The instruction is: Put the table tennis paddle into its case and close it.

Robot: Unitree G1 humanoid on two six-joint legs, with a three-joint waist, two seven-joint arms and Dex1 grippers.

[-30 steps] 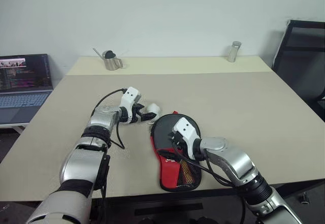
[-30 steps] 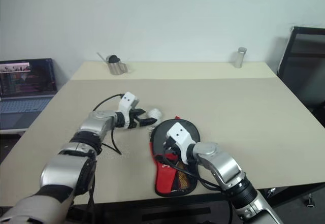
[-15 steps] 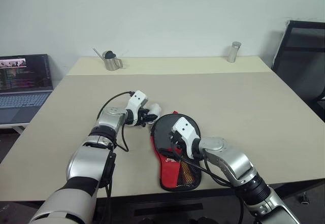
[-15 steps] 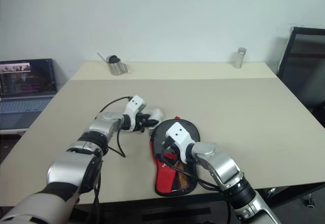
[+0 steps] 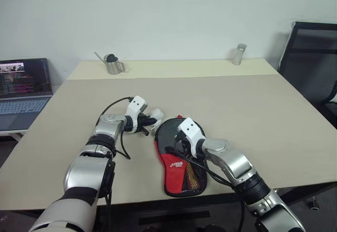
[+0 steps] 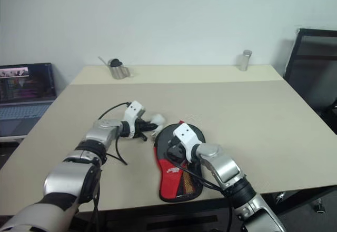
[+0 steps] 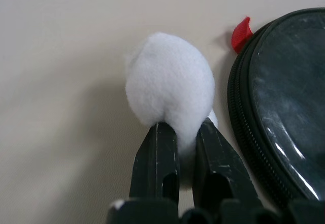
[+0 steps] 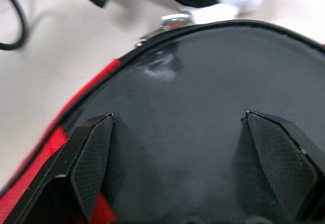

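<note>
Claws worked at the case (image 5: 179, 161) near the surface's (image 5: 253, 100) front edge.
Left claw (image 7: 180, 148) pinched the white zipper pompom (image 7: 170, 89); right claw (image 8: 183, 158) spread wide over the case. Pull should follow the zipper track while the right steadied it; paddle presumably inside.

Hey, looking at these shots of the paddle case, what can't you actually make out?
- Paddle: whether it is inside the case; the black cover hides it.
- Case's middle, eye views: behind the open right gripper.
- White fluffy pom-pom pinched by left gripper: where it attaches, hidden.
- Laptop screen: too small.
</note>
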